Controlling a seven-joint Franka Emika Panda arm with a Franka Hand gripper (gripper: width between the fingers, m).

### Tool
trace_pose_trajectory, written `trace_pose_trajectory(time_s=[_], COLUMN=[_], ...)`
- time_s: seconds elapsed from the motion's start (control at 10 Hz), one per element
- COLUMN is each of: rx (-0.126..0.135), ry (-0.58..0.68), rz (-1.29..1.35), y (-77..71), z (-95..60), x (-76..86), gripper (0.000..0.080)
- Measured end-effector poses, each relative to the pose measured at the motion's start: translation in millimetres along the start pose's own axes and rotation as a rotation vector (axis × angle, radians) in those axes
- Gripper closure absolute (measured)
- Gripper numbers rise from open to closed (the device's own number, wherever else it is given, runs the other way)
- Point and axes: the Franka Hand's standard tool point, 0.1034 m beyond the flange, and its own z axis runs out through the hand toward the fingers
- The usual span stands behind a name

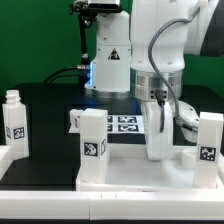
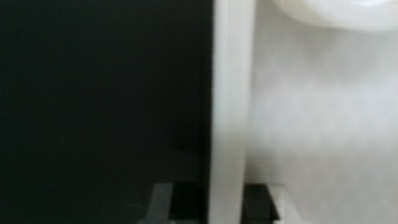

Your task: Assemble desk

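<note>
— What's over on the exterior view's left?

— One loose leg (image 1: 13,115), upright on the black tabletop (image 1: 50,105). Its tag faces us, and it stands right beside another white piece.

— And the desk itself?

— The desk top (image 1: 120,185) lies flat at the front, nearest us. At its left corner a second leg (image 1: 92,135) stands upright on it, tag showing. Behind that, flat on the tabletop, is the marker board (image 1: 125,122). Farther back is the robot base (image 1: 110,55) with its warning triangle.

— Where's the arm?

— The arm (image 1: 165,40) hangs straight down, right of the middle. Its fingers (image 2: 173,203) sit on either side of the desk top's back rim. In the wrist view both dark fingers press right against that white piece, so they look clamped on it.

— And the far right?

— A third leg (image 1: 208,140), upright at the desk top's right corner, with its tag about halfway up the front face.
</note>
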Motion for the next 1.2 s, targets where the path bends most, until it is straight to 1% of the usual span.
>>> trace_pose_trajectory(time_s=[0.1,0.2,0.3,0.4,0.5,0.9,1.0,1.1,1.2], rx=[0.008,0.013,-0.023,-0.049,-0.065,-0.074,-0.089,-0.063,-0.045], ry=[-0.002,0.0,-0.029,-0.03,-0.019,-0.023,-0.052,-0.049,-0.044], rz=[-0.116,-0.288,-0.393,-0.509,-0.572,-0.745,-0.939,-1.1,-1.279], y=[2.3,8.4,16.0,22.7,26.2,31.3,28.1,12.6,4.7], z=[-6.9,-11.7,-18.7,-13.6,-7.8,-8.3,-13.5,-21.4,-23.7], x=[5.2,14.7,28.9,40.5,44.4,58.7,72.8,81.9,85.2], gripper=[0.074,0.0742,0.0742,0.0742,0.0742,0.0738,0.0739,0.0739,0.0739])
